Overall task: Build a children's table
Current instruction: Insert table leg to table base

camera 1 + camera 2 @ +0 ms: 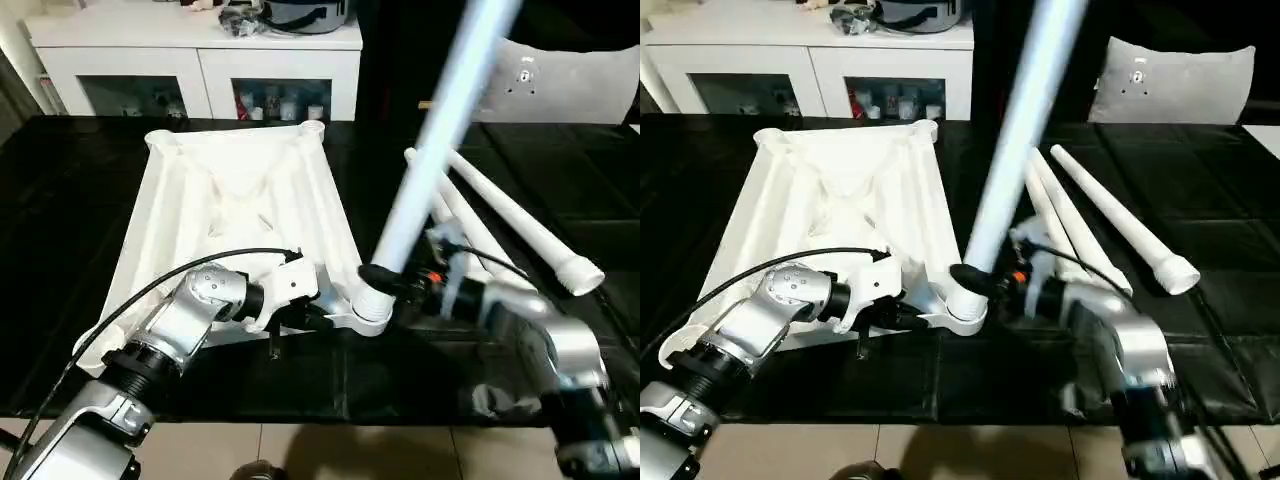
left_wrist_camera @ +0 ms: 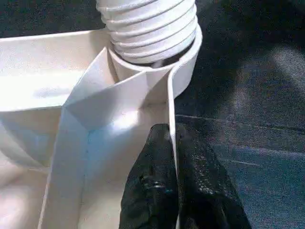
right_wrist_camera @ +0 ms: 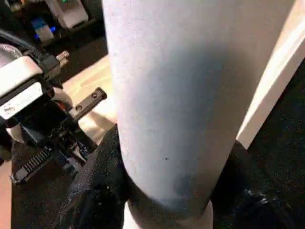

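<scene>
On the black mat: top point(image 1: 235, 190) lies underside up, ribs and round corner sockets exposed so legs can go in from above.
Near corner: socket point(image 1: 368, 305) on the robot's right side holds the ribbed end of a leg point(image 1: 440, 130); the wrist view shows the ribs only partly sunk.
Left gripper point(image 2: 172, 143): fingers pinched shut on the top's thin side wall just beside that socket, apparently to keep the top from sliding or turning while the leg is worked.
Right gripper point(image 1: 992, 283): black fingers wrapped around the leg low down, just above the socket, where a grip gives the most control over its seating.
Leg angle: it tilts up and away toward the right, not yet square to the top.
Spare legs point(image 1: 1120, 225): lying in a loose fan on the mat right of the top, within the right arm's reach.
Stage, as a judgement: first leg being fitted; three sockets open.
Risk: pushing while tilted could jam the ribs.
</scene>
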